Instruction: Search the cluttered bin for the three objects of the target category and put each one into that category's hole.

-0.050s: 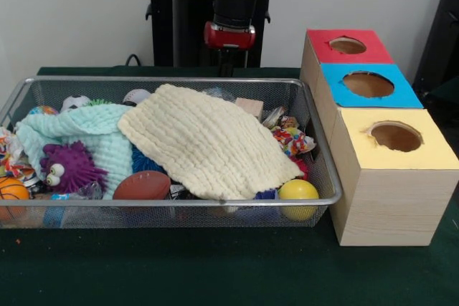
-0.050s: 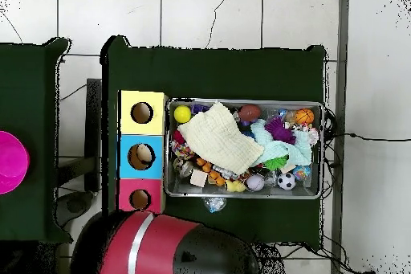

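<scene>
Jaws [image 1: 226, 69] unreadable behind the bin [image 1: 172, 81]; only overhead shows something inside the blue hole [image 2: 141, 157].

1. A pale yellow quilted cloth [image 1: 211, 141] is lying over the middle of the wire mesh bin [image 1: 172, 202], covering whatever toys sit beneath it.
2. A mint green cloth [image 1: 90, 134] is hiding more items on the front view's left side.
3. The brown toy football [image 1: 142, 185] is lying uncovered beside the yellow cloth.
4. The red and black robot arm [image 1: 233, 5] is being cut off by the front view's top edge, and its gripper [image 1: 226, 62] is too dark against the pedestal to read.
5. A bright pink round object [image 2: 11, 162] is being cropped by the overhead view's left edge.
</scene>
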Available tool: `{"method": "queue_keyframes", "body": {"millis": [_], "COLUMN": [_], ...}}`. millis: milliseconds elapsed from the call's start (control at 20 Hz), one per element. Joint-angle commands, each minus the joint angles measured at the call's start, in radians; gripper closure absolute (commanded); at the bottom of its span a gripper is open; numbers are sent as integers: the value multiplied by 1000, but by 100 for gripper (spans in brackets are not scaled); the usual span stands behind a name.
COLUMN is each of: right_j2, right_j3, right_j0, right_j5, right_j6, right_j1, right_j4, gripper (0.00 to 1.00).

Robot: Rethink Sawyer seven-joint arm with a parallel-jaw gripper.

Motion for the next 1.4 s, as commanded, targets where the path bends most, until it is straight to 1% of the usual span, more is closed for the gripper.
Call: {"method": "queue_keyframes", "body": {"millis": [50, 200, 500, 600, 700, 800, 850, 950, 1150, 1200, 1400], "right_j2": [54, 54, 72, 73, 87, 104, 112, 123, 146, 151, 162], "right_j3": [-376, -381, -390, -388, -385, -386, -383, -372, -355, -350, -340], "right_j0": [2, 4, -32, -37, -59, -84, -93, -101, -120, -126, -140], "right_j5": [341, 348, 274, 229, 187, 118, 106, 112, 143, 137, 141], "right_j6": [90, 93, 101, 104, 112, 120, 122, 128, 150, 153, 161], "right_j1": [211, 223, 228, 225, 215, 201, 189, 170, 154, 153, 149], "right_j4": [273, 281, 216, 189, 142, 67, 39, 17, 12, 12, 11], "gripper": [100, 100, 100, 100, 100, 100, 100, 100, 100, 0, 0]}}
